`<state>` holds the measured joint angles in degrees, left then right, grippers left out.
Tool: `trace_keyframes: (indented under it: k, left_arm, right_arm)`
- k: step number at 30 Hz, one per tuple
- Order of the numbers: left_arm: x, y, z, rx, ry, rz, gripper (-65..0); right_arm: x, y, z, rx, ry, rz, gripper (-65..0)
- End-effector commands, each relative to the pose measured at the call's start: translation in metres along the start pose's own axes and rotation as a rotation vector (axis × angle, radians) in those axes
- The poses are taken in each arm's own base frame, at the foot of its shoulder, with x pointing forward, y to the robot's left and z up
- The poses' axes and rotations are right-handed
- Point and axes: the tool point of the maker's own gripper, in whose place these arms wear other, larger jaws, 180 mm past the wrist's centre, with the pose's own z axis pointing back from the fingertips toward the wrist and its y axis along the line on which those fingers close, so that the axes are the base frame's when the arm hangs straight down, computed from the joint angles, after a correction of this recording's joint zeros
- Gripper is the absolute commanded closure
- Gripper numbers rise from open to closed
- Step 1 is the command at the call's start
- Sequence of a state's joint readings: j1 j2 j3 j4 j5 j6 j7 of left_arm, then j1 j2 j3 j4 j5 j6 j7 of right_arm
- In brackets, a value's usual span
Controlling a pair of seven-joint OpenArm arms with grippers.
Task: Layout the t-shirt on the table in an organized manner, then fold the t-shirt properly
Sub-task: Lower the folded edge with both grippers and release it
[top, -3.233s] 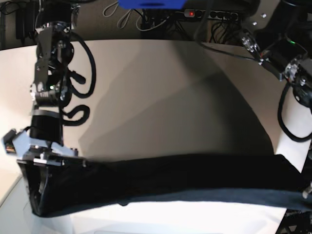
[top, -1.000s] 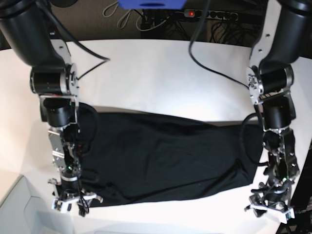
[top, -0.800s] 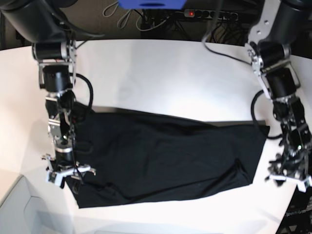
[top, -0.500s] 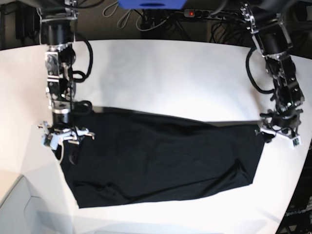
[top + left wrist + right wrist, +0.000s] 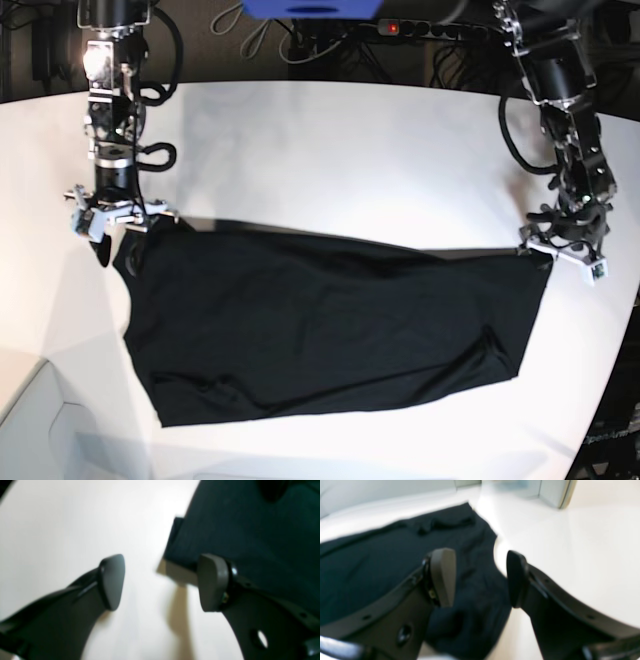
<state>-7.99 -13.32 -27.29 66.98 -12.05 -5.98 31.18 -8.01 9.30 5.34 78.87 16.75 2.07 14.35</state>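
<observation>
Now the table (image 5: pixel 330 150) carries the t-shirt (image 5: pixel 330 330), spread plain side up across the lower middle of the base view, no longer hanging stretched between the arms. Both the left gripper (image 5: pixel 562 248) and right gripper (image 5: pixel 112 215) have let go, jaws wide and empty at its upper corners, so folding looks next.

The t-shirt (image 5: pixel 330 330) lies spread on the table (image 5: pixel 330 150), toward its near edge. The right gripper (image 5: pixel 112 215) stands at its far left corner, the left gripper (image 5: pixel 563 250) at its far right corner.

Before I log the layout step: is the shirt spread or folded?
Spread: the shirt lies as one wide black sheet on the table, lightly wrinkled, no fold-over visible.
</observation>
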Motion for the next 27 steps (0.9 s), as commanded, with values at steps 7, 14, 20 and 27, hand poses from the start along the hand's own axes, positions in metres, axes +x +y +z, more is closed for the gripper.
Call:
trace_keyframes:
  k: [7,14,20,27]
  left_arm:
    - [0.014,0.002,-0.014,0.004,-0.012,0.031,-42.2]
    - [0.001,-0.001,-0.025,0.004,-0.007,0.06,-22.1]
    - [-0.006,-0.022,-0.029,-0.037,-0.033,0.009,-10.0]
    - [-0.014,-0.03,-0.028,-0.054,-0.016,-0.017,0.0]
  right_arm:
    - [-0.012,-0.004,0.026,0.004,0.02,0.011,-33.1]
    - [-0.034,0.008,0.052,0.003,0.075,-0.032,-33.4]
    - [-0.051,0.008,0.051,-0.008,0.116,-0.042,-33.5]
    - [-0.069,0.003,0.035,-0.025,0.154,-0.046,-33.5]
